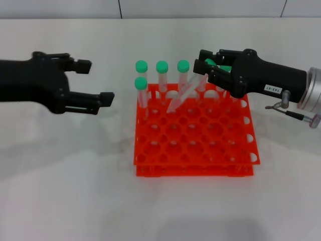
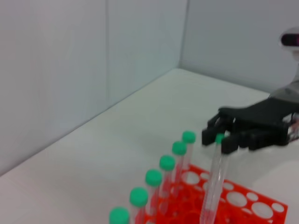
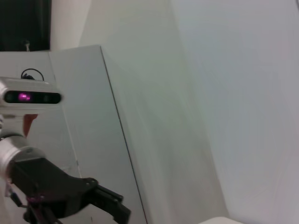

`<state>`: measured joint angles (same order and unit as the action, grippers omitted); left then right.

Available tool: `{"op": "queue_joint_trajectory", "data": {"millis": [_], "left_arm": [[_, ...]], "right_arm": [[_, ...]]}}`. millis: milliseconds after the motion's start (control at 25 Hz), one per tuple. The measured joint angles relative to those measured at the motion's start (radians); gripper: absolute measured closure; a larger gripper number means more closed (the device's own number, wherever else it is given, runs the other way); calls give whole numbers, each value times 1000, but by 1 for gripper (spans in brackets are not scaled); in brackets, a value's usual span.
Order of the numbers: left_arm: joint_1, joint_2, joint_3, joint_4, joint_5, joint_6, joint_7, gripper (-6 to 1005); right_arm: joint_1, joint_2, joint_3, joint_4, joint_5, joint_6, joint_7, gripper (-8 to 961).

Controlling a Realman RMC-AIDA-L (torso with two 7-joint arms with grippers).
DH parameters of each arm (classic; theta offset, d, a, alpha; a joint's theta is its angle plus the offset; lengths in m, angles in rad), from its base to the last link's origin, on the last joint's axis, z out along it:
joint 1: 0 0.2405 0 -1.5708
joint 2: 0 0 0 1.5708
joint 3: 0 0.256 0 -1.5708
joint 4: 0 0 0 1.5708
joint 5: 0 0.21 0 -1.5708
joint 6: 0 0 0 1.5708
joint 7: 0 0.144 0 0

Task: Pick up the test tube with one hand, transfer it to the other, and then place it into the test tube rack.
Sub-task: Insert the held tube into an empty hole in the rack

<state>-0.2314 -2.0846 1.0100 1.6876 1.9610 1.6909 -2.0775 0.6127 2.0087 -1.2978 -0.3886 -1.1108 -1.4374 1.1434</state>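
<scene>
My right gripper clamps test tube by green cap, tilted, tip in orange rack. My left gripper open, well apart.

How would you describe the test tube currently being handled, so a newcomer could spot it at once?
Find the orange test tube rack mid-table. At its far edge, the right gripper holds a green-capped test tube. Unlike the upright tubes alongside, it leans, tip down in the rack.

A white tabletop is seen beneath pale grey wall panels. Four green-capped tubes are stood upright along the far left holes, and a camera unit with a magenta light is mounted high.
</scene>
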Motion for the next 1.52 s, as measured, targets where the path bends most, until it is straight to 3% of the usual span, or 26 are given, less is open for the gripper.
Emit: {"op": "queue_joint_trajectory", "data": {"millis": [360, 640, 840, 1080, 1520], "left_arm": [[233, -5, 21, 32, -113, -77, 128, 106], [358, -6, 43, -101, -251, -146, 344, 106], [376, -6, 7, -278, -316, -156, 511, 106], [346, -3, -67, -483, -319, -163, 646, 106], [305, 1, -116, -575, -310, -158, 699, 106]], "right_arm": [[1, -4, 1, -146, -107, 69, 94, 672], [1, -10, 4, -218, -169, 100, 159, 667], [8, -10, 5, -239, -186, 111, 179, 664], [39, -9, 7, -248, -215, 132, 205, 660], [57, 1, 3, -362, -342, 185, 322, 653]]}}
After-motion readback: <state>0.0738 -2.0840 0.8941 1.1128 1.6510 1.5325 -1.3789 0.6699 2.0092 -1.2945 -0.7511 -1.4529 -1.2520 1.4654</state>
